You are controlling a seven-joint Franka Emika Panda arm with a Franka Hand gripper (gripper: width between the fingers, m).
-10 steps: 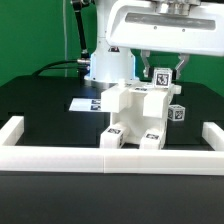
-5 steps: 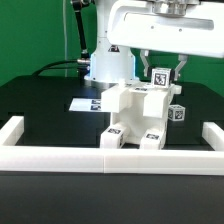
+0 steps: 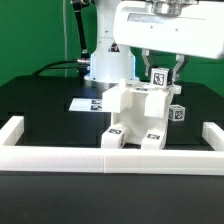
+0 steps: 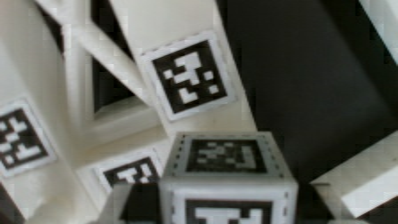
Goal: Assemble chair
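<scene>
Clamping a small tagged cube at the chair's (image 3: 133, 112) 1 o'clock, gripper (image 3: 162, 72) about half open; assembly looks roughly half done.

Robotics research lab, set up as a test bench. Shown by a matte black table top (image 3: 40, 115) filling the middle of the exterior view, backed by a plain green screen (image 3: 30, 35) across the upper left. White robot arm (image 3: 108, 62) mounted at upper centre, dark cables (image 3: 77, 30) trailing down beside it. Low white border rail (image 3: 110, 160) fencing the work area along the bottom edge and up both sides. Flat marker board (image 3: 86, 103) lying on the table at centre left. Small blocky white chair (image 3: 138, 115) at centre right, stamped with square black-and-white tags (image 4: 189, 76), the same tags large and blurred in the wrist view.
</scene>
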